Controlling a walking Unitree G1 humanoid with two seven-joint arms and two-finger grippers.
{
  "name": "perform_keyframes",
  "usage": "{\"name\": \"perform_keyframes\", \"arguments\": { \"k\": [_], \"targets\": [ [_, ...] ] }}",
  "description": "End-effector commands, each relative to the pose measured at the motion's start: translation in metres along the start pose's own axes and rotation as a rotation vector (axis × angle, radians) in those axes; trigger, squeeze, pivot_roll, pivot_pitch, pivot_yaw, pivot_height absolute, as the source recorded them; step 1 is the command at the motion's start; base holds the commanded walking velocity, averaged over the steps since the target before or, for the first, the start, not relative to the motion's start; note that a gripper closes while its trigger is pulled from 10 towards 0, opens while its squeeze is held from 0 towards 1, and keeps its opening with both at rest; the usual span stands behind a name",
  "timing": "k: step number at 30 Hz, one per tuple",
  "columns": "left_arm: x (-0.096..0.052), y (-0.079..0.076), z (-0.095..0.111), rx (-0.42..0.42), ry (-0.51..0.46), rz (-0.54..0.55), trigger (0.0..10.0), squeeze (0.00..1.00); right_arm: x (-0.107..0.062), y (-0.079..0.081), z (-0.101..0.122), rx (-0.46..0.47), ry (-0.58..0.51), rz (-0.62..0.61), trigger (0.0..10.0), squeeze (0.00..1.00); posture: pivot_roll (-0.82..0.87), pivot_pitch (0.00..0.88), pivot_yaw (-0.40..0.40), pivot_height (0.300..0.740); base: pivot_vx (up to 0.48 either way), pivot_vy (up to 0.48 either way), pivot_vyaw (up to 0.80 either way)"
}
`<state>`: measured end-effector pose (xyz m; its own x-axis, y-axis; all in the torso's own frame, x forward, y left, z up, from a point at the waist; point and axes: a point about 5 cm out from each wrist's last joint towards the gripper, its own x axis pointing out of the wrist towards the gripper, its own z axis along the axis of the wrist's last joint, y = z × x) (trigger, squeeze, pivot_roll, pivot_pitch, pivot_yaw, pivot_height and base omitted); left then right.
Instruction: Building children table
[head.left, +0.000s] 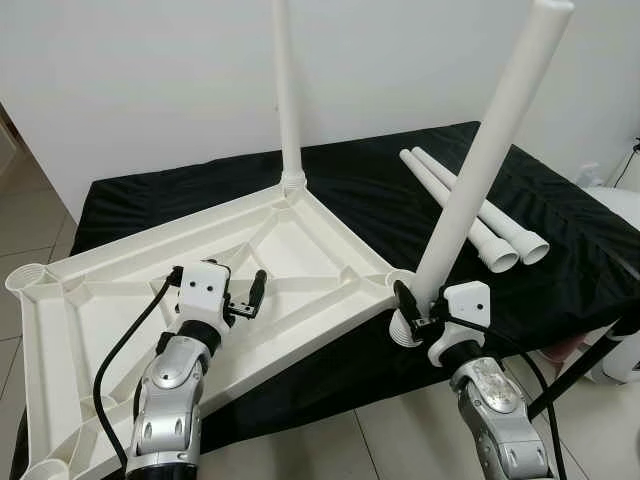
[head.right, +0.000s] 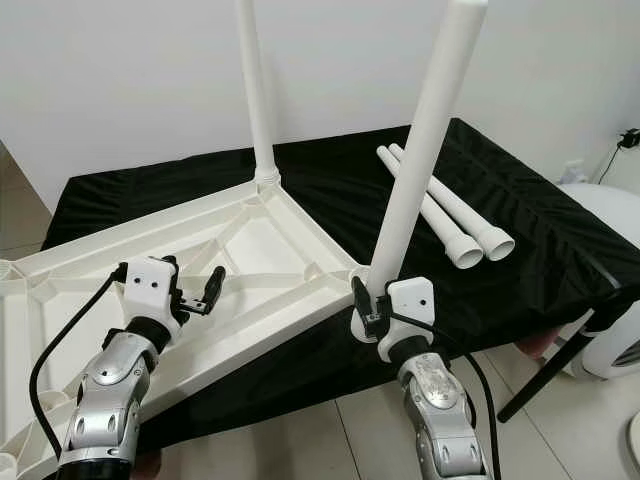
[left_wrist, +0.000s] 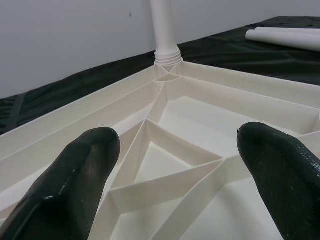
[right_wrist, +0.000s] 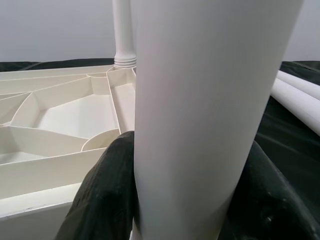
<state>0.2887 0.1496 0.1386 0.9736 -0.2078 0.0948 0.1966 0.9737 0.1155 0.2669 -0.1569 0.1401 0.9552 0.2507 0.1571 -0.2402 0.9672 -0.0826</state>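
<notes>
While the white table panel (head.left: 300, 260) lies upside down, ribs up, on the black-draped tabletop (head.left: 380, 190) with its near part jutting past the front edge, the right arm reaches up from below, and the right gripper (head.left: 422, 305) has its jaws clamped around the base of a tilted white leg (head.left: 480, 160). That leg leans to the right, its threaded foot at the panel's near right corner socket. Reaching forward over the panel's ribbed underside, the left gripper (head.left: 245, 298) hovers with jaws spread and nothing between them. One fitted leg (head.left: 288, 90) stands upright in the far corner. Two spare legs (head.left: 470, 215) lie side by side on the cloth (touching each other). From the right wrist, both fingers (right_wrist: 100, 195) press the leg's sides; from the left wrist, the triangular ribs show up close.
</notes>
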Motion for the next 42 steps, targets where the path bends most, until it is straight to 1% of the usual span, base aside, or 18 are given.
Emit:
{"name": "perform_keyframes", "arguments": {
  "k": [1, 28, 42],
  "targets": [
    [-0.0014, -0.0026, -0.0029, -0.044, 0.01, 0.165, 10.0, 0.0, 0.0022, 0.001, 0.0025, -0.008, -0.014, 0.007, 10.0, 0.0, -0.09, 0.003, 0.051, 0.74, 0.0, 0.0, 0.0],
    [-0.0009, -0.007, -0.0013, -0.046, 0.001, 0.158, 10.0, 0.0, 0.0022, -0.0012, 0.0056, -0.019, -0.021, 0.009, 10.0, 0.0, -0.09, 0.004, 0.046, 0.74, 0.0, 0.0, 0.0],
    [-0.0005, -0.0067, 0.0009, -0.047, -0.009, 0.152, 10.0, 0.0, 0.006, -0.0024, 0.0053, -0.019, -0.025, 0.008, 10.0, 0.0, -0.09, 0.0, 0.038, 0.74, 0.0, 0.0, 0.0]
  ]
}}
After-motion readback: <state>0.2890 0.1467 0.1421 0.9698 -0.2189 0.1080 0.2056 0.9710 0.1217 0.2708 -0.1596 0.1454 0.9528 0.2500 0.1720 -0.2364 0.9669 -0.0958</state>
